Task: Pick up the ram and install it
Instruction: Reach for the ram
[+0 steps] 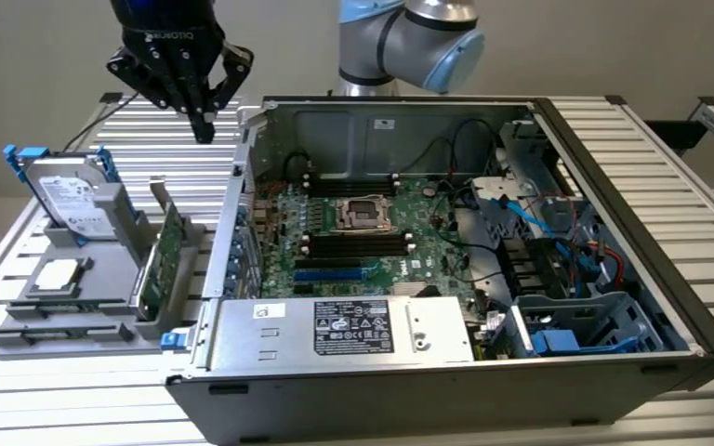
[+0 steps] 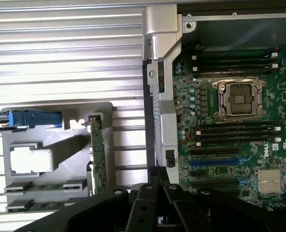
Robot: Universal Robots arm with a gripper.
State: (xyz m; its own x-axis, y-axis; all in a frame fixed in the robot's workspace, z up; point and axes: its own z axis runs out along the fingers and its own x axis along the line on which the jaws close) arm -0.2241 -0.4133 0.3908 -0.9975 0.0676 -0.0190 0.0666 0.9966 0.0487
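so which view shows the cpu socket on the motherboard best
The wrist view: it looks almost straight down on the cpu socket, so its metal frame and centre are plain. The exterior view has the socket at a slant.

Bright, even light, faint shadows

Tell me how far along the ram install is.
Nothing looks done yet. The ram lies in the grey holder, and the motherboard slots look empty. In hand: nothing; the gripper hangs shut in the air, touching nothing. Left: picking up and seating the ram.
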